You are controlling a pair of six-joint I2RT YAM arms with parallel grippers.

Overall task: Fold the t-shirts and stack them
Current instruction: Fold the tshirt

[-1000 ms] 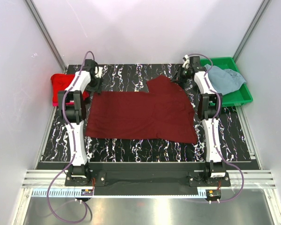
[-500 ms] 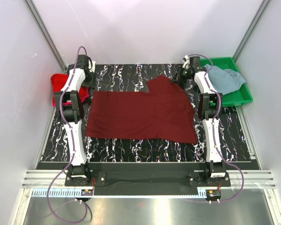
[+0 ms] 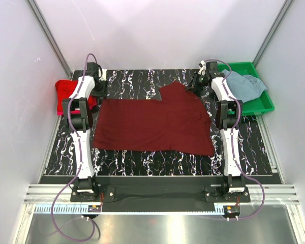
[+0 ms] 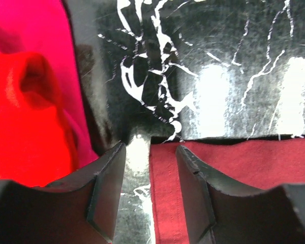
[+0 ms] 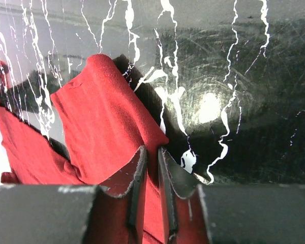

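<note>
The dark maroon t-shirt [image 3: 152,124] lies spread flat mid-table, one sleeve raised at its far right. My right gripper [image 3: 192,85] is shut on that sleeve's edge; in the right wrist view the cloth [image 5: 107,117] rises in a fold between the nearly closed gripper [image 5: 152,152]. My left gripper [image 3: 99,93] is at the shirt's far-left corner. It is open [image 4: 150,152], and the maroon hem [image 4: 244,162] runs between its fingers without being pinched. A bright red t-shirt [image 3: 66,89] is bunched at the far left, red [image 4: 25,117] on pink [image 4: 46,30]. The grey-blue t-shirt [image 3: 244,85] lies in the tray.
A green plastic tray [image 3: 262,104] stands at the far right, beside the right arm. White walls with metal rails close in the black marbled table [image 3: 142,81] on three sides. The arm bases stand at the near edge.
My left arm swung back toward the far-left corner, then came down a little nearer the shirt's corner. The right arm and the maroon shirt have stayed put.
</note>
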